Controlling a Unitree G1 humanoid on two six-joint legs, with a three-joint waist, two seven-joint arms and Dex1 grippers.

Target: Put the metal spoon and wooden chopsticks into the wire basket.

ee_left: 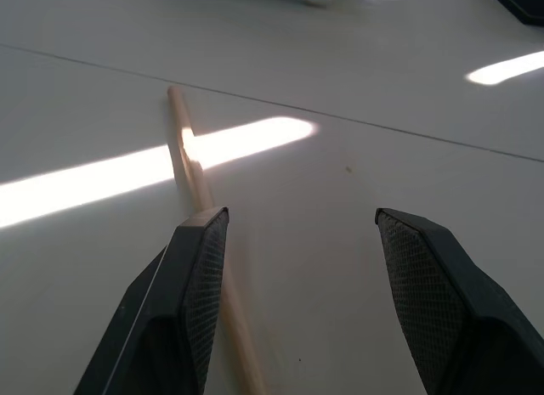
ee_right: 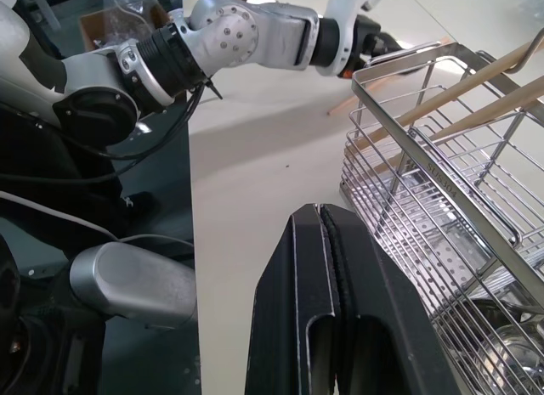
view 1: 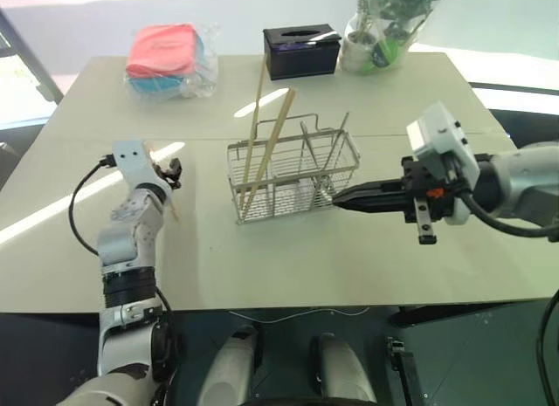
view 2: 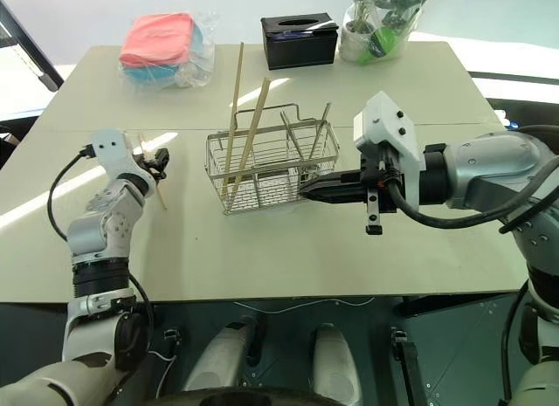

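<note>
Wire basket (view 1: 293,175) at centre frame holds two chopsticks (view 1: 266,148) (leaning right) and the spoon (view 1: 336,148); a third stick (ee_left: 200,200) lies on the desk (view 1: 288,258) at centre left, by the spread left hand (view 1: 172,173). Right hand (view 1: 342,199), pressed together, stays beside the basket.

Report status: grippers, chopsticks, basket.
Left gripper open over loose chopstick on table. Right gripper shut beside wire basket. Two chopsticks in basket.

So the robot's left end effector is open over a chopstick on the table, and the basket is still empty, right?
Not quite. The left end effector is open over a chopstick on the table, but the wire basket is not empty: the left eye view shows chopsticks already standing in it.
</note>
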